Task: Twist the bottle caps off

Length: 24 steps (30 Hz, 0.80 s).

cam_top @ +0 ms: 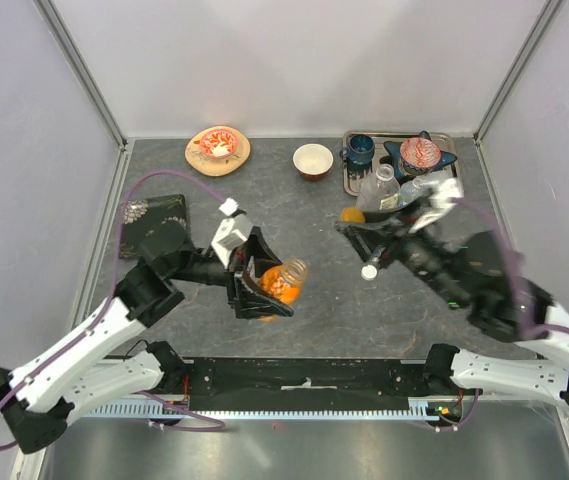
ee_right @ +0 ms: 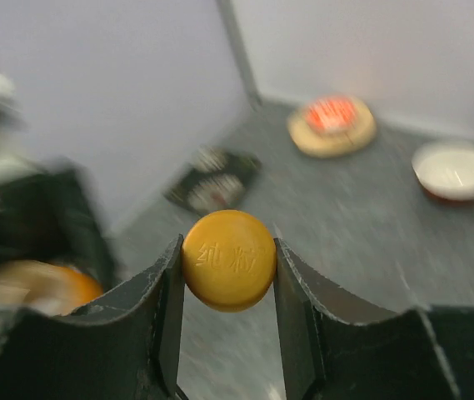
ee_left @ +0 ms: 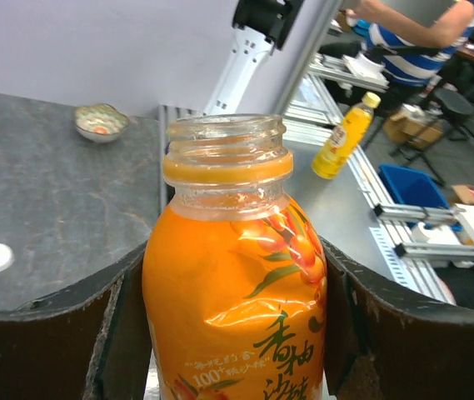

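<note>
So the left gripper is clamped around the body of the orange bottle, sitting mid-table a bit left of center. In the left wrist view both fingers press on the label sides and the neck is bare: threads showing, cap already off. It looks mostly full of juice, so I'd guess it's got some weight and will slosh if tipped. The thin plastic wall probably gives under a hard squeeze, and with no cap that could push liquid out, so a hold low on the body, kept upright, seems right. The shrink label looks glossy and maybe a bit slick.

A small white cap lies loose on the table between the two arms.

The right gripper is pinched shut on the orange cap, held by its rim between the two fingers, lifted clear near the tray. Tiny, light, rigid, and round-edged, so it could squirt out of the grip if the pinch goes off-center.

Further right, a taller clear bottle and another clear one with a blue label stand on or at the edge of the metal tray, partly hidden by the right arm. I can't tell from here whether their caps are on. They look empty-ish and light, so likely to tip or crush; grab the body firmly, twist at the cap.
</note>
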### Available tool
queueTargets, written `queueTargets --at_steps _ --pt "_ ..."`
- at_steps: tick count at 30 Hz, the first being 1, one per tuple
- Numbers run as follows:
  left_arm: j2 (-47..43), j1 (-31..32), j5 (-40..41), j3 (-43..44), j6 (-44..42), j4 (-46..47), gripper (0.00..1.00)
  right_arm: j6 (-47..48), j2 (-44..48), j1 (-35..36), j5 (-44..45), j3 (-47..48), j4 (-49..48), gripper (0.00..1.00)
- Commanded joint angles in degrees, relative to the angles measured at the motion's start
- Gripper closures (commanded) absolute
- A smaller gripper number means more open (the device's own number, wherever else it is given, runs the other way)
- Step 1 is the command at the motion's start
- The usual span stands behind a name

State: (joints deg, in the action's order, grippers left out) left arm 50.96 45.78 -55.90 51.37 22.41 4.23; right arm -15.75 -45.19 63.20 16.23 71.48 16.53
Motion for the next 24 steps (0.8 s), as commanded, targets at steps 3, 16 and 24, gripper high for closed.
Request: queueTargets --at_steps 3,16,24 --pt "-13.7 -0.2 16.9 -1.1 -7.8 -7.9 0.77 -10.3 -7.7 0.2 15.5 -17.1 7.0 1.0" --pt "-24.0 -0.3 29.5 -2.8 -10.2 -13.3 0.76 -13.6 -32.5 -10.6 5.5 -24.6 -3.7 1.0" --pt "-25.8 -0.2 30.9 -3.6 -10.8 -15.4 0.75 -15.0 -40.7 -15.0 1.3 -27.0 -8.6 1.0"
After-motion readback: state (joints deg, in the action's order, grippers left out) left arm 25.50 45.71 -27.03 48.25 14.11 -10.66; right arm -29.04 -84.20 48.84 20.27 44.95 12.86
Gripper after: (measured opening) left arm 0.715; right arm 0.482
